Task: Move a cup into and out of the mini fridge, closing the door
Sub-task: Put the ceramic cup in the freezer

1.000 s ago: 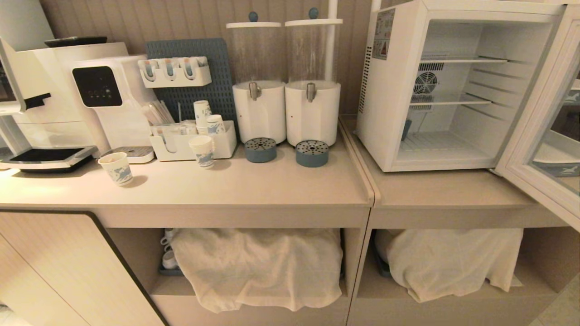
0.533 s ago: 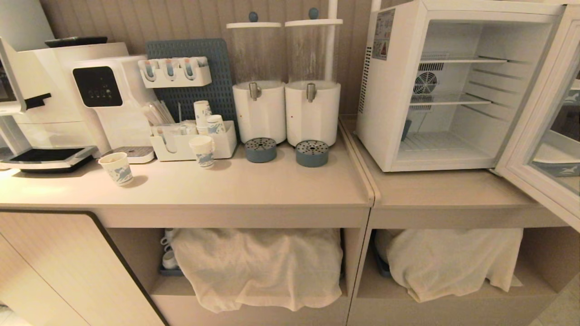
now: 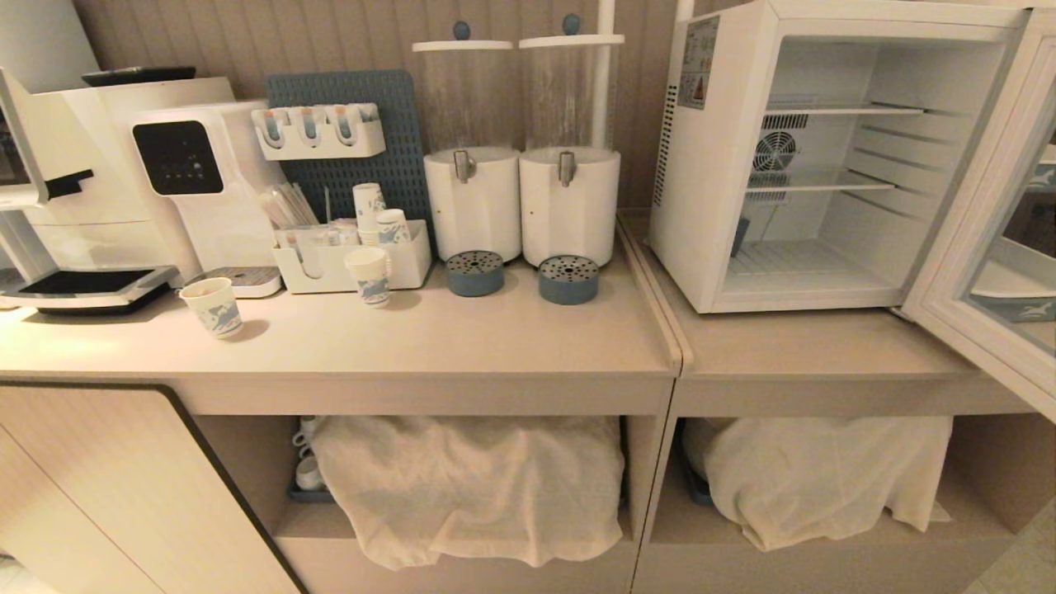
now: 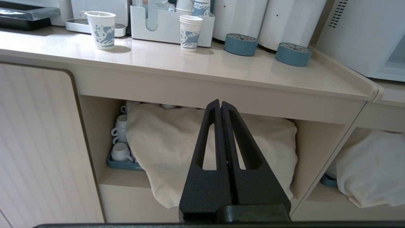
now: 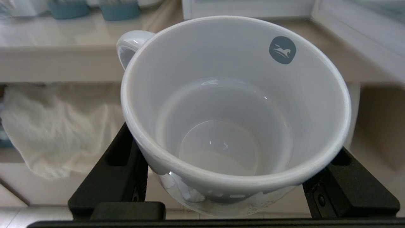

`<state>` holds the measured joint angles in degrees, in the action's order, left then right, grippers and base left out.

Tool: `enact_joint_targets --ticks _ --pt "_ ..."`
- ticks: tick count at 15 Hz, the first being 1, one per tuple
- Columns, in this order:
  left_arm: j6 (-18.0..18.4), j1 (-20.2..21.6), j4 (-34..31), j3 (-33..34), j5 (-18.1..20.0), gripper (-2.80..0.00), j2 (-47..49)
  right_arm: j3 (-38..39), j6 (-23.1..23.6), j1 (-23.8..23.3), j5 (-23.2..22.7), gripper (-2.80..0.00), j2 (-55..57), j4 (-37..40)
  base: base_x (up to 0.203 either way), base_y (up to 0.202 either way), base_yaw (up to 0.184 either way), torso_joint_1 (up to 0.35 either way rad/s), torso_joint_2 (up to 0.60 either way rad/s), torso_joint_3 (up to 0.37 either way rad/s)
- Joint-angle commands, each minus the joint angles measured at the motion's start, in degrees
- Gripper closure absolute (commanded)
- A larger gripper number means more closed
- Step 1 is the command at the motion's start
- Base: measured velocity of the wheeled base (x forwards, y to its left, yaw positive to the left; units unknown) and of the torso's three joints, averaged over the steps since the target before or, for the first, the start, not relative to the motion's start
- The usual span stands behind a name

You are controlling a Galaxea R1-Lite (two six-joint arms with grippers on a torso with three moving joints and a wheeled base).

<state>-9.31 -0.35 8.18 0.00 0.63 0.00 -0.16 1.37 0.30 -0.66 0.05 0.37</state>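
Nearest: right hand (image 5: 235, 177) grasps the cup (image 5: 235, 104) by its body, one finger on each side of the wall, mouth up and handle turned away from the fingers. Held low, in front of the bench (image 5: 63, 41) edge, out of the head view. Gripping the body leaves the handle free and keeps the cup level, presumably for setting it flat on a shelf.

Left hand (image 4: 220, 107) clenched on nothing, parked low facing the open shelf under the bench; idle, probably kept out of the working arm's way.

Under the bench: cloth (image 3: 470, 487) draped over stored items, a few white mugs (image 4: 120, 139) showing beside it.

Farther: mini fridge (image 3: 709, 206) on the right bench section, empty. The door (image 3: 982, 272) is swung wide to the right, so the interior is open for the cup. Judged step: lowering the cup in front of the bench.
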Motion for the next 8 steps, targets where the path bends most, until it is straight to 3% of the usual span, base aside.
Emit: enact_joint_targets --ticks 1,8 --pt "0.0 0.0 0.2 2.3 0.0 0.0 -0.3 0.0 -0.2 0.0 0.0 0.0 0.0 -0.5 0.0 0.0 0.0 0.0 0.0 0.0" --pt "1.3 0.0 -0.1 2.3 0.1 0.0 -0.3 0.1 -0.3 0.0 0.0 0.0 0.0 -0.7 0.0 0.0 0.0 0.0 0.0 0.0"
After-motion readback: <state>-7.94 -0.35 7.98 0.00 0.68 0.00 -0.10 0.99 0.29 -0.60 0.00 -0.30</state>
